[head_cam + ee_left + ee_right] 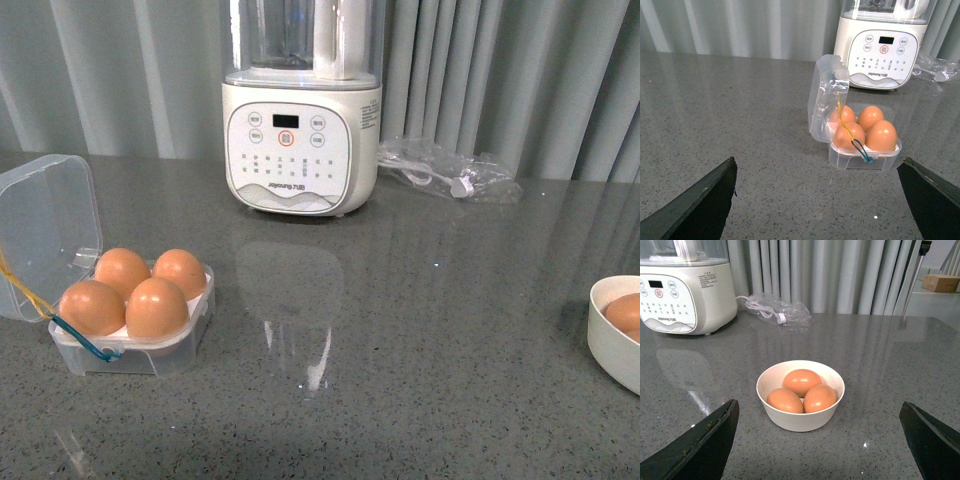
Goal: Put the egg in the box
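Observation:
The clear plastic box point(130, 358) stands at the table's left with its lid point(45, 230) swung open. Brown eggs point(157, 307) fill all of its slots, and blue and yellow cords hang over its front. In the left wrist view the box point(865, 162) lies ahead of my left gripper point(820, 200), which is open and empty, well short of it. Three more brown eggs point(802, 381) sit in a white bowl point(800, 417), just ahead of my open, empty right gripper point(817, 440). Neither gripper shows in the front view.
A white blender point(300, 130) stands at the back centre. A crumpled plastic bag with a cable point(450, 172) lies to its right. The bowl point(612, 350) is cut off by the right edge of the front view. Grey curtains hang behind the table.

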### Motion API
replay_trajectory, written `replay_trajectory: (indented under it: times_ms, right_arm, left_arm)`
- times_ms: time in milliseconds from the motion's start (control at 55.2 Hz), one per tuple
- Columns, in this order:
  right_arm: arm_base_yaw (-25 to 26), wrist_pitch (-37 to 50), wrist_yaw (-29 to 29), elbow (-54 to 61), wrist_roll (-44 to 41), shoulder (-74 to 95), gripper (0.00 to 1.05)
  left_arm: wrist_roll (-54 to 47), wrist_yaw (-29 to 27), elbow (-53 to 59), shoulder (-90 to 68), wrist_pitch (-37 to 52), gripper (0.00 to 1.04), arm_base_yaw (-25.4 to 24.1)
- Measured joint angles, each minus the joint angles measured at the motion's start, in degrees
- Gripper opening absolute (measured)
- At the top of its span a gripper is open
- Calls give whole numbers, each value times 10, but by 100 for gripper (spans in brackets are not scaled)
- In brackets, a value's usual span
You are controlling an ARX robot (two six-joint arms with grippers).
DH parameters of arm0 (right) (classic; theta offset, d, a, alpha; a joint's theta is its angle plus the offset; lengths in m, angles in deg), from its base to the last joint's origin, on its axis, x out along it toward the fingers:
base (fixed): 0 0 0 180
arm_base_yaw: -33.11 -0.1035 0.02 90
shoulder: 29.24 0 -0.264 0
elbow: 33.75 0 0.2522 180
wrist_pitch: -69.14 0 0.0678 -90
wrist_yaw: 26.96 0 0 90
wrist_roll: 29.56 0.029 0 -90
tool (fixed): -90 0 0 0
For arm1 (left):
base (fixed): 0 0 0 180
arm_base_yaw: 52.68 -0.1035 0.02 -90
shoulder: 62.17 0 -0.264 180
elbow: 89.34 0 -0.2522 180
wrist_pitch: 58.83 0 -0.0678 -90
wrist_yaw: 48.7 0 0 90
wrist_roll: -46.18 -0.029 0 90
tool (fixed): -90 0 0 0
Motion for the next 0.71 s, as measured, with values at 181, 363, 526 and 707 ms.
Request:
replay_trajectory:
  times_ms: [181, 363, 526, 707]
  right_arm:
    - [0, 0, 0, 0, 0, 0, 97]
    - [0, 0, 0, 0, 1, 0, 97]
    - [0, 0, 0, 0, 1, 0, 97]
    - [0, 0, 0, 0, 1, 0, 97]
  left_arm:
    - [17, -66, -11, -19, -38, 98, 20]
    - [71, -275, -43, -111, -163, 98, 83]
    - [80, -276, -52, -110, -160, 98, 87]
    - [69, -95, -75, -203, -46, 98, -34]
